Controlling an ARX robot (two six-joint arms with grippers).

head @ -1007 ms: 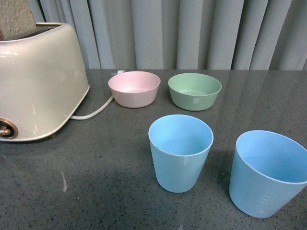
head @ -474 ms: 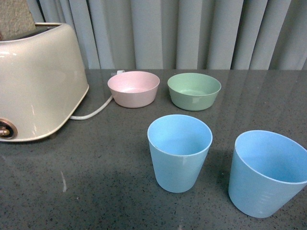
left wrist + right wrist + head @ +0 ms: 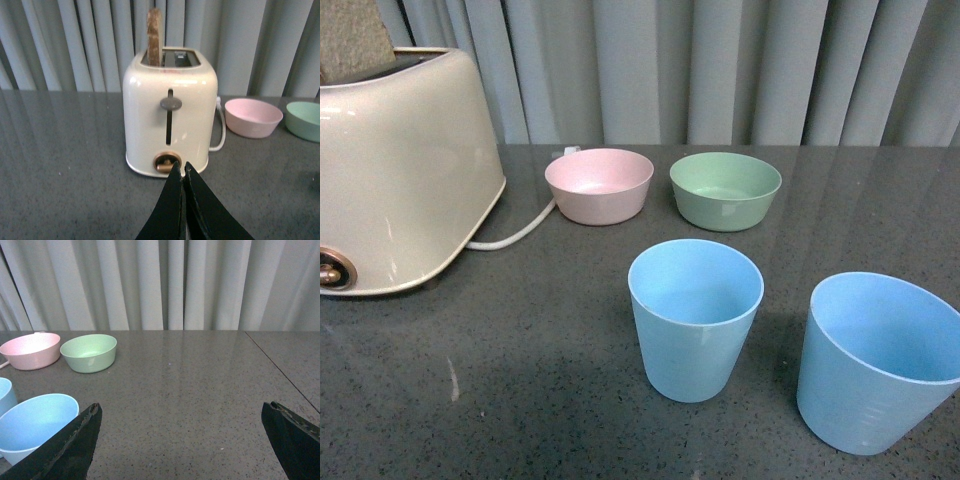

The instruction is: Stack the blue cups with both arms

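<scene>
Grey speckled stone makes up the table [image 3: 520,380], which runs back to a pale pleated curtain [image 3: 720,70]. A cream toaster [image 3: 390,170] stands at the front view's left. Two blue cups stand upright and apart on the near part of the table, not stacked: the right cup [image 3: 875,365] sits closest to the camera at the right edge, and the middle cup [image 3: 695,325] stands just to its left and a little further back. Behind them a pink bowl [image 3: 599,186] and a green bowl [image 3: 725,190] sit side by side (pink nearer the toaster). The right gripper [image 3: 181,410] has its fingers spread wide with nothing between them; the right cup lies just outside one finger. The left gripper [image 3: 182,167] has its fingers pressed together on nothing, and it points at the toaster's front. A white cord [image 3: 515,235] trails from the toaster toward the pink bowl, and a slice of bread [image 3: 154,37] stands in one toaster slot.
</scene>
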